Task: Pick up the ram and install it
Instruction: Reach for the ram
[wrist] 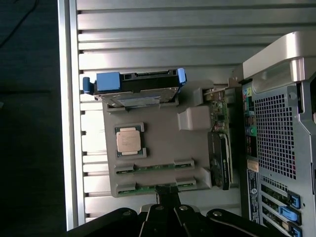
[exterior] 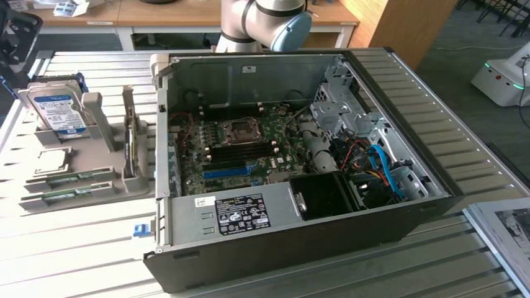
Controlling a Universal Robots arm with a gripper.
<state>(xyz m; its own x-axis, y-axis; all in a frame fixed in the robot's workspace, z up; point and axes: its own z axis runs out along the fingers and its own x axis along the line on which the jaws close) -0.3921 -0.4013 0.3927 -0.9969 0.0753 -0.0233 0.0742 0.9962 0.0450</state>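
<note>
Two ram sticks (wrist: 154,167) are seen standing on edge in grey holder (wrist: 158,143) on bench (exterior: 83,248), at exterior view's left of open case (exterior: 290,248). Black slots (exterior: 240,151) appear unfilled. Nothing picked, nothing installed. Hand (wrist: 168,191) is closed narrow, nothing gripped.

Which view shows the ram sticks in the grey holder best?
The wrist view: both ram sticks stand side by side in the holder, seen from above. The exterior view shows them obliquely, at its left.
</note>
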